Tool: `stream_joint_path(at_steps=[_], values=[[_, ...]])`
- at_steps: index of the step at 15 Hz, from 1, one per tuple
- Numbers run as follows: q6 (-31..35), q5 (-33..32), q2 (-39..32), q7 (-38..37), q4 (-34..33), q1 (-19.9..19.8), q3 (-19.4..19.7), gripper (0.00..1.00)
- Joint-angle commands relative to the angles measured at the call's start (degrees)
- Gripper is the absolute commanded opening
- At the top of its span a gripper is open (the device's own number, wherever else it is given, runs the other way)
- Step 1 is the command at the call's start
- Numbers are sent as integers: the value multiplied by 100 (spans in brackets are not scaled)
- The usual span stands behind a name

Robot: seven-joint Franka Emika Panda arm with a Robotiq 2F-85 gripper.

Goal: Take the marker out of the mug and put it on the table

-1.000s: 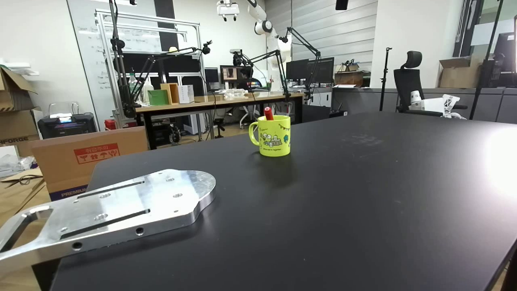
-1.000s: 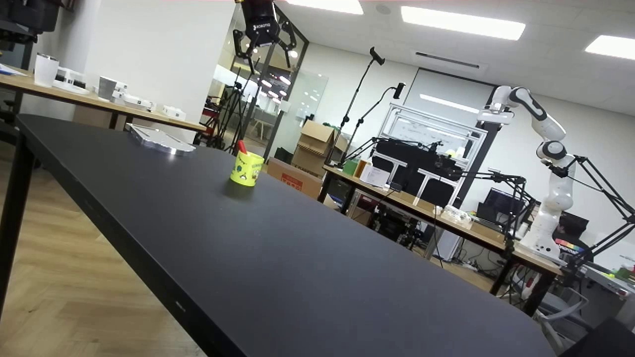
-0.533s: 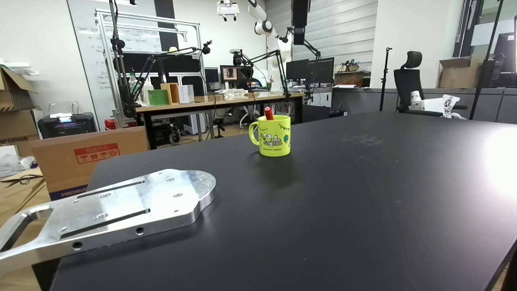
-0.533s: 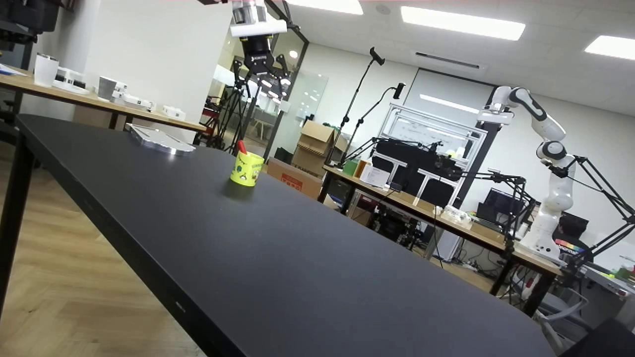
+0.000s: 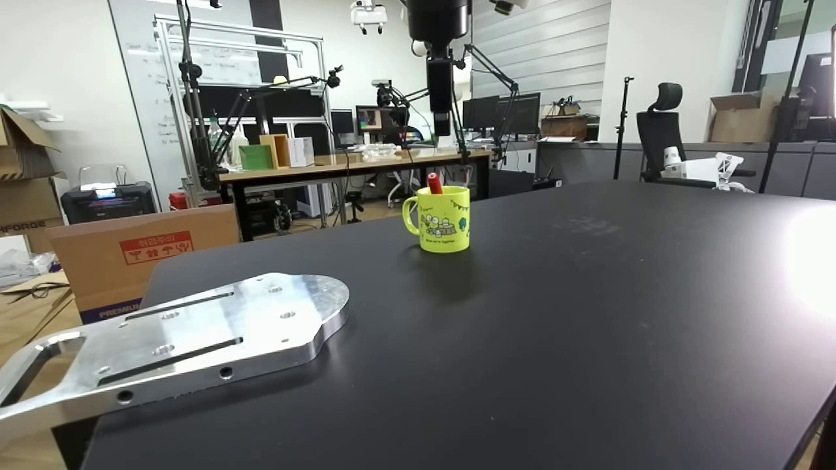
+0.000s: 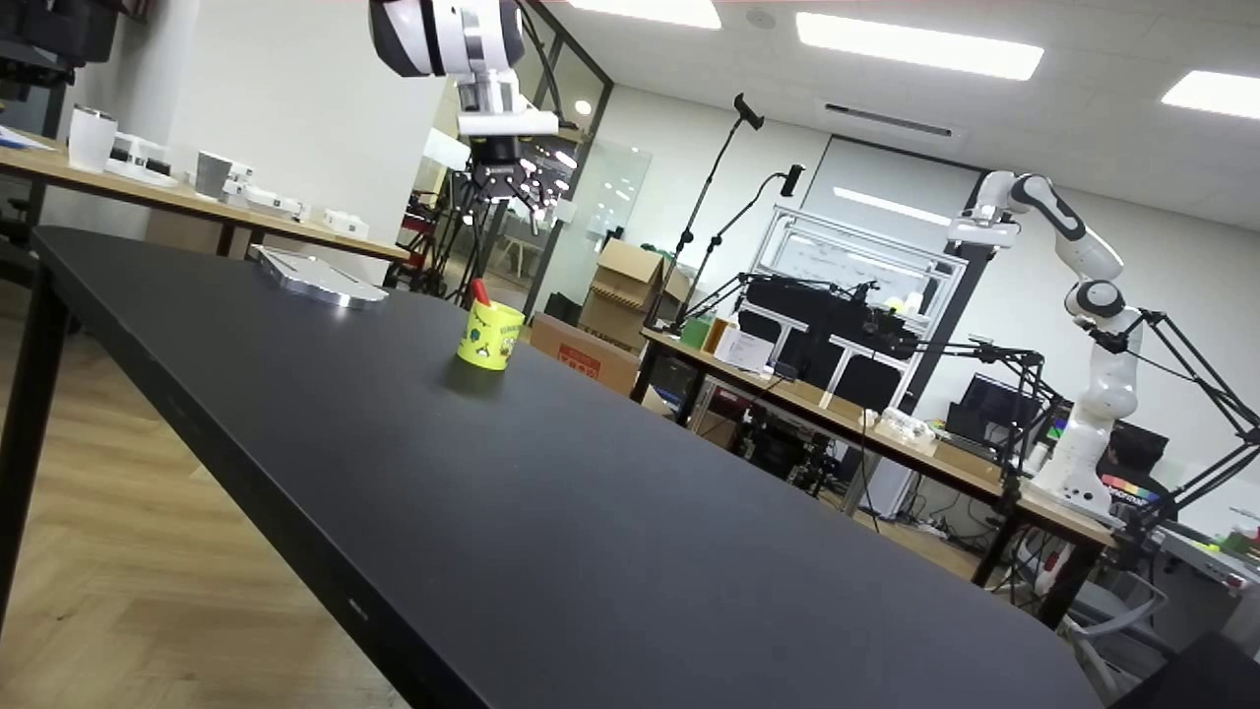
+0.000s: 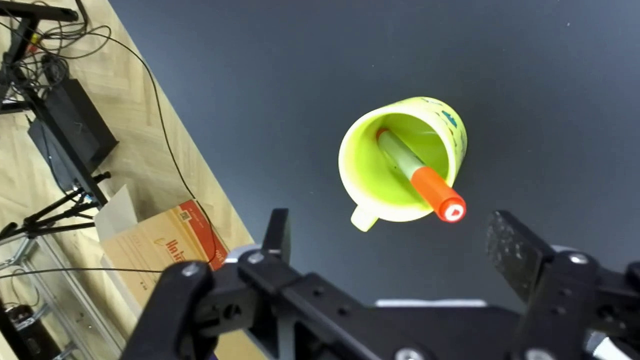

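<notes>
The table (image 5: 555, 339) is broad, smooth and matte black, with rounded corners; anything round set down on so flat a top may well roll if released early. On it lies a metal slab (image 5: 248, 307), bright, slotted and drilled, one end seeming to jut past the edge. The black, hard-angled gripper (image 7: 392, 237) hangs above with its fingers spread wide and nothing held between them. Lowered off-centre, it could catch the rim of the mug (image 5: 445, 225) and tip it: a squat yellow-green cylinder, printed outside, standing upright on the table. In it leans the marker (image 7: 422, 176), a slim, smooth rod, its red cap jutting over the rim. That slant is the likeliest trouble, I judge: a straight pinch might twist or drop it, and a crooked lift could drag the mug along.
</notes>
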State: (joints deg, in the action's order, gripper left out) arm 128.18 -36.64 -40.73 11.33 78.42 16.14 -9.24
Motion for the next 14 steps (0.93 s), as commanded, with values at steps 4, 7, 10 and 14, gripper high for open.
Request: stream_joint_path(at_steps=[4, 7, 10, 14], values=[[-197, 672, -941, 624, -1229, 209, 167, 100], [-323, 949, -1177, 773, -1453, 256, 237, 100], [-590, 1127, -1357, 825, -1617, 299, 294, 100], [-667, 1199, -1486, 852, -1679, 298, 347, 74]])
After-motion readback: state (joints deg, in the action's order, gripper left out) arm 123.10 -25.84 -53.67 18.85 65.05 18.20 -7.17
